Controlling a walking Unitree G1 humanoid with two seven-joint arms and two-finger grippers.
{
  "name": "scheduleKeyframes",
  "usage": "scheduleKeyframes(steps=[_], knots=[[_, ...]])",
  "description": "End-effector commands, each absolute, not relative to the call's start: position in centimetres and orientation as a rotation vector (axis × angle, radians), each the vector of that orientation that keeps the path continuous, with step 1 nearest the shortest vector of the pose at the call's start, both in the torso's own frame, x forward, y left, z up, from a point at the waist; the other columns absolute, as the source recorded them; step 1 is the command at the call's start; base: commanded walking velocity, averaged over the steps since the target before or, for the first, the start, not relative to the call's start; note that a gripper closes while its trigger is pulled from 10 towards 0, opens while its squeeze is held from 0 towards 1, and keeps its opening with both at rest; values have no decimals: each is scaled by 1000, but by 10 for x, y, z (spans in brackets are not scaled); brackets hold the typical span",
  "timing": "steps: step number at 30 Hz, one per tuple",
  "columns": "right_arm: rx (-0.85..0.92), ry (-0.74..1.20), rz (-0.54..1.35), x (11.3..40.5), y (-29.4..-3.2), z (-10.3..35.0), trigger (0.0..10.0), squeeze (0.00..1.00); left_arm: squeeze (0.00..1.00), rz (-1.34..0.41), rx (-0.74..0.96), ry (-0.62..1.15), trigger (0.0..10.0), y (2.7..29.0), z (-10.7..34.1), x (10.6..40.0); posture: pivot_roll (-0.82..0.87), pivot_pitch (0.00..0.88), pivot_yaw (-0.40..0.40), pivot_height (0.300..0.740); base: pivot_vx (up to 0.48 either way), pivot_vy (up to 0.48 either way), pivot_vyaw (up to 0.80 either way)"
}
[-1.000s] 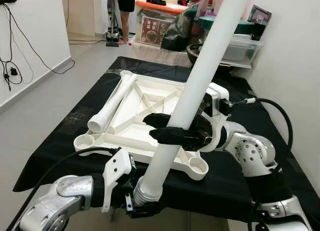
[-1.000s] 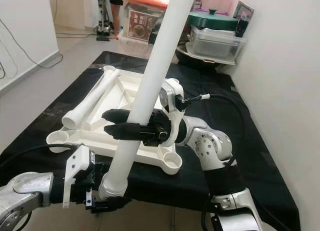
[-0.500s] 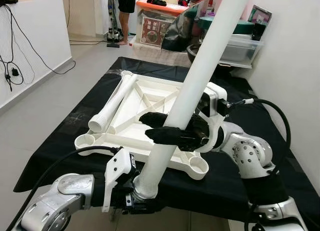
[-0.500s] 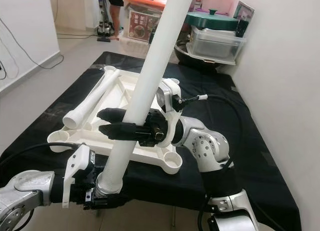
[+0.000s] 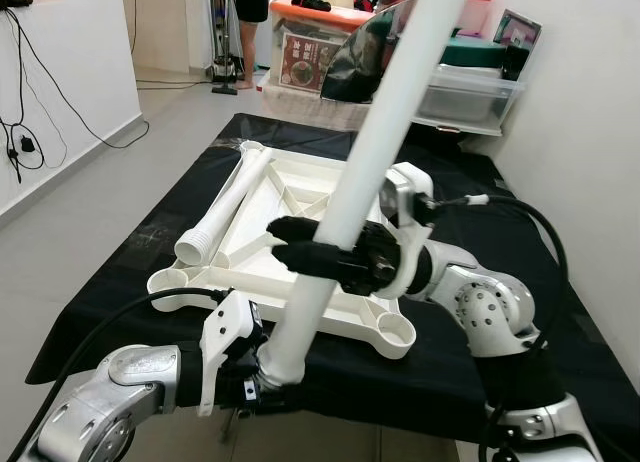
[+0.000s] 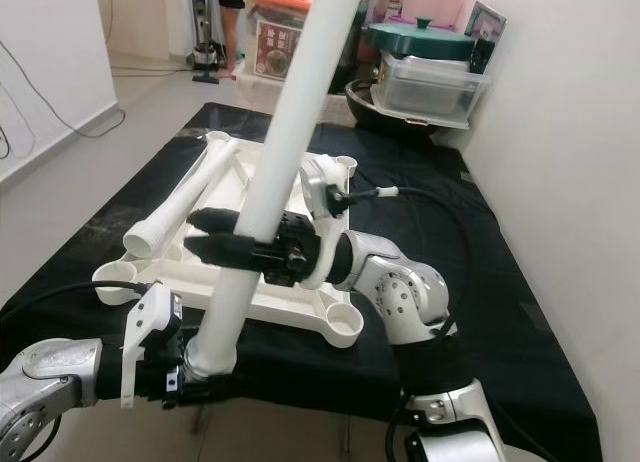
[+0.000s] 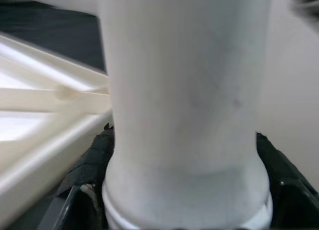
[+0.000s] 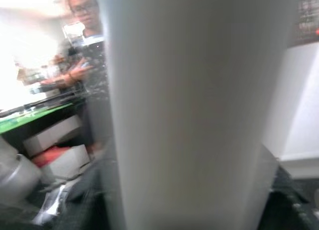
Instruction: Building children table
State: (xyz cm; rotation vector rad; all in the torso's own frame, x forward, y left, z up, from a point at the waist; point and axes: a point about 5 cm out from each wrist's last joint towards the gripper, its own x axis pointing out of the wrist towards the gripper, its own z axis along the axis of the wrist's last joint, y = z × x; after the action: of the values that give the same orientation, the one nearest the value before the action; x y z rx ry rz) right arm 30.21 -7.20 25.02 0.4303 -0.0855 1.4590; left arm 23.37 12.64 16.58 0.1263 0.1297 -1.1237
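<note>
A long white table leg (image 5: 372,152) stands tilted, its top leaning away over the table. My left gripper (image 5: 262,390) is shut on the leg's ribbed lower end at the table's near edge. My right gripper (image 5: 290,244) is shut on the leg at mid-height, black fingers (image 5: 300,229) on both sides. The white tabletop frame (image 5: 290,217) lies upside down on the black cloth (image 5: 150,252), with round sockets at its corners. A second white leg (image 5: 225,207) lies across the frame's left side. Close up, the held leg (image 7: 184,105) fills the left wrist view.
Storage boxes and lidded containers (image 5: 470,82) stand beyond the table's far end. A person's legs (image 5: 248,32) are at the back, by a doorway. A white wall (image 5: 590,152) runs along the right side. Cables (image 5: 25,132) hang on the left wall. Grey floor (image 5: 90,222) lies to the left.
Both grippers have carried the held leg leftward, its lower end moving left along the table's near edge. The frame and the lying leg have not moved.
</note>
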Motion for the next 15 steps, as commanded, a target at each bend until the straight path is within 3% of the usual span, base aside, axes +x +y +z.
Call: scheduleKeyframes(steps=[1, 2, 3, 4, 5, 6, 8, 11, 12, 15], knots=[[413, -95, 1299, 315, -81, 253, 10000, 1000, 0, -1072, 175, 91, 3608, 128, 171, 240, 87, 0, -137, 740, 0, 0, 0], [404, -103, 1200, 321, -83, 255, 10000, 1000, 0, -986, 209, 83, 4314, 132, 172, 249, 86, 0, -136, 740, 0, 0, 0], [404, -103, 1200, 321, -83, 255, 10000, 1000, 0, -986, 209, 83, 4314, 132, 172, 249, 86, 0, -136, 740, 0, 0, 0], [404, -95, 1082, 329, -87, 256, 10000, 0, 0, -847, 264, 72, 8392, 140, 173, 262, 85, 0, -136, 740, 0, 0, 0], [404, -95, 1082, 329, -87, 256, 10000, 0, 0, -847, 264, 72, 8392, 140, 173, 262, 85, 0, -136, 740, 0, 0, 0], [463, -78, 996, 333, -89, 256, 10000, 0, 0, -699, 341, 67, 9804, 149, 173, 275, 84, 0, -137, 740, 0, 0, 0], [592, -21, 861, 337, -89, 251, 10000, 0, 0, -496, 443, 59, 8941, 161, 173, 292, 76, 0, -137, 740, 0, 0, 0], [640, 2, 833, 336, -87, 249, 10000, 0, 0, -454, 471, 60, 8941, 163, 173, 295, 76, 0, -137, 740, 0, 0, 0], [681, 25, 794, 336, -84, 246, 10000, 0, 0, -417, 493, 69, 9804, 163, 171, 299, 75, 0, -137, 740, 0, 0, 0], [786, 108, 667, 337, -70, 228, 10000, 0, 0, -258, 571, 86, 10000, 162, 168, 312, 74, 0, -139, 740, 0, 0, 0]])
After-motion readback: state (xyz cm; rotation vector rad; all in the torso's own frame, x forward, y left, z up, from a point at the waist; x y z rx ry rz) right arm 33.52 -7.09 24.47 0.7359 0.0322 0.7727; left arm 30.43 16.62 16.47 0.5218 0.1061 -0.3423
